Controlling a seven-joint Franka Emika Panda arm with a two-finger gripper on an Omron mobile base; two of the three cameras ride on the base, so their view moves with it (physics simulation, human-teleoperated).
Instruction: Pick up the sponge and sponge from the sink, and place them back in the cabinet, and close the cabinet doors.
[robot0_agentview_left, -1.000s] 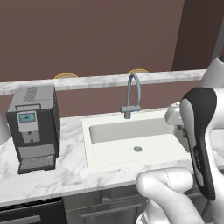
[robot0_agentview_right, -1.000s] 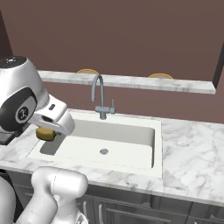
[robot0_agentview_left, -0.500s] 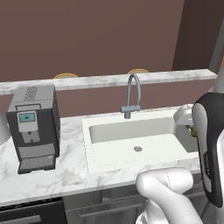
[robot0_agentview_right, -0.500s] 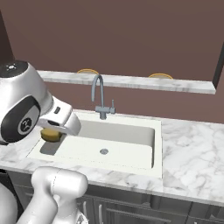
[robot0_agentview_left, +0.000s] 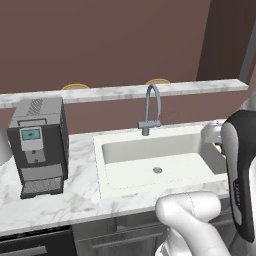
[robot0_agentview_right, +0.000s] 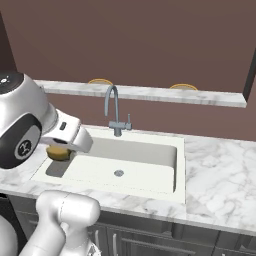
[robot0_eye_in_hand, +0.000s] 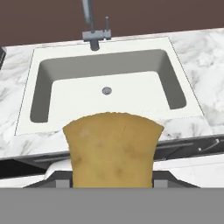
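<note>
A white marble counter (robot0_agentview_left: 75, 200) runs below a brown wall, with a marble ledge (robot0_agentview_right: 150, 94) behind it. The gripper (robot0_eye_in_hand: 112, 181) is closed on the golden-tan sponge (robot0_eye_in_hand: 113, 148); its jaws press the sponge from both sides and hold it above the front edge of the counter, in front of the sink (robot0_eye_in_hand: 43, 74). In the right base view the sponge (robot0_agentview_right: 58, 152) shows under the white hand, over the left end of the sink (robot0_agentview_right: 172, 155). The basin is white, with a round drain (robot0_eye_in_hand: 106, 90). A grey faucet (robot0_agentview_left: 151, 107) stands at its back edge. A grey coffee machine (robot0_agentview_left: 39, 145) stands on the counter, well to the left of the sink (robot0_agentview_left: 102, 155).
</note>
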